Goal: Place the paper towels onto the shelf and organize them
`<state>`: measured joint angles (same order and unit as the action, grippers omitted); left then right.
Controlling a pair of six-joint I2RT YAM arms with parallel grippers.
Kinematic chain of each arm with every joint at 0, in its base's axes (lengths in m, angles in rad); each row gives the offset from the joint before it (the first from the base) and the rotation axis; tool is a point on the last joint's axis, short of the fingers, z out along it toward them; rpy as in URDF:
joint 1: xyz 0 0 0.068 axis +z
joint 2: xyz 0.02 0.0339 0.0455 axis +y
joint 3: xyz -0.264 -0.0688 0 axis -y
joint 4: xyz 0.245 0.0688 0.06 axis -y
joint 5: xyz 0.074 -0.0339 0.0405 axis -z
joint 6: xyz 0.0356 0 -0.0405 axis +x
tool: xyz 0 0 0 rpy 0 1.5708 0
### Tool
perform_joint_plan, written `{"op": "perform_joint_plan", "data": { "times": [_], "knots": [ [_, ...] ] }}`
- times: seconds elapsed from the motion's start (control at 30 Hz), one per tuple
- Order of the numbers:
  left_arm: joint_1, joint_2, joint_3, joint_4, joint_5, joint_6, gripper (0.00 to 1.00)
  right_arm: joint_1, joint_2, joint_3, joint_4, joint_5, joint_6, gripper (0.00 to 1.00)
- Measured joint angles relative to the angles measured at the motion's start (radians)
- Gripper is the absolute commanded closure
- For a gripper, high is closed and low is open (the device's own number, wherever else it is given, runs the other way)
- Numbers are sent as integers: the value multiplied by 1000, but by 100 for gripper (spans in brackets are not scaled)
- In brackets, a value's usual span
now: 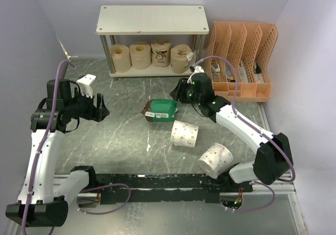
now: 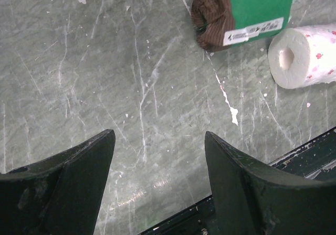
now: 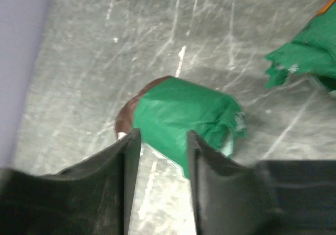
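The shelf stands at the back with four tan rolls on its lower board; its top board is bare. A green-wrapped roll with a brown end lies on its side mid-table; it also shows in the left wrist view and the right wrist view. My right gripper is open just behind it, the roll just past its fingertips. A second green wrap shows at the right edge of the right wrist view. Two white pink-dotted rolls lie nearer. My left gripper is open and empty.
An orange perforated file organizer stands right of the shelf, close behind the right arm. The black base rail runs along the near edge. Grey walls close in the left, back and right sides.
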<state>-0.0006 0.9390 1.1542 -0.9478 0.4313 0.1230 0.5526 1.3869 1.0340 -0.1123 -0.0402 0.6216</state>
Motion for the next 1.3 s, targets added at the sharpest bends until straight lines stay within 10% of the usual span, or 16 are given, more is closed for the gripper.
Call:
{"op": "perform_joint_plan", "data": {
  "times": [0.03, 0.1, 0.53, 0.9, 1.3],
  "knots": [
    [0, 0, 0, 0, 0, 0, 20, 3, -3, 12, -16, 10, -11, 15],
    [0, 1, 0, 0, 0, 0, 20, 7, -4, 42, -70, 41, -47, 0],
    [0, 13, 0, 0, 0, 0, 20, 86, 62, 162, -291, 190, -215, 0],
    [0, 18, 0, 1, -1, 0, 20, 379, 655, 866, -609, 481, -240, 5],
    [0, 13, 0, 1, -1, 0, 20, 378, 809, 933, -769, 559, -219, 17]
  ]
}}
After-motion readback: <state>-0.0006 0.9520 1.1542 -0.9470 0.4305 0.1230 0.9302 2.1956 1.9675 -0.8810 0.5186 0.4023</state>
